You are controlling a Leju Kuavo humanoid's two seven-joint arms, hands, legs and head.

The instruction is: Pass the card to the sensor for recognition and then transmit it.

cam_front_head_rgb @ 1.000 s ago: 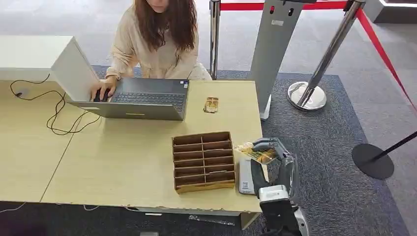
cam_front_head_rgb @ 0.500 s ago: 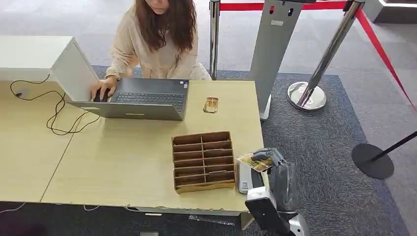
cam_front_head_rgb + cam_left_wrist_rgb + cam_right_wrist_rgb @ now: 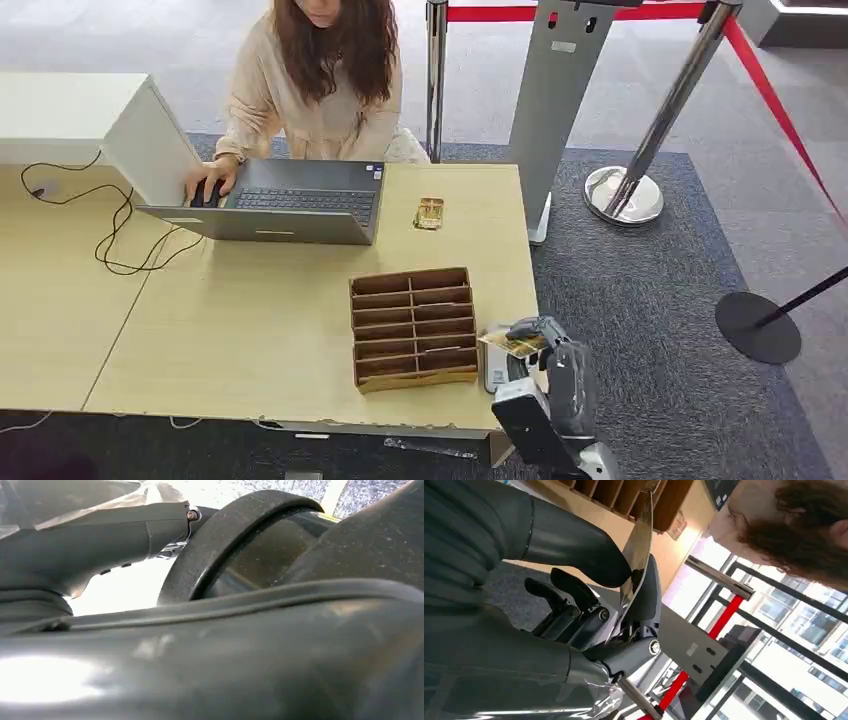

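Right hand pinching the card above the sensor.
Your thumb and fingers clamp one edge; it looks thin, light, glossy, likely slippery, so hold its edge firmly.

- Card: thin and flat, its face printed in yellow-gold tones. It is pinched in the right hand, sticking out from the fingers toward the robot's left, roughly level. In the right wrist view the card shows edge-on as a glossy sliver, clamped between the thumb and a dark finger on its other side.
- Sensor: a small flat pale-grey device with a dark panel and a small label at its near end. It lies on the table directly below the hand and card, partly covered by them; whether card and sensor touch cannot be told.
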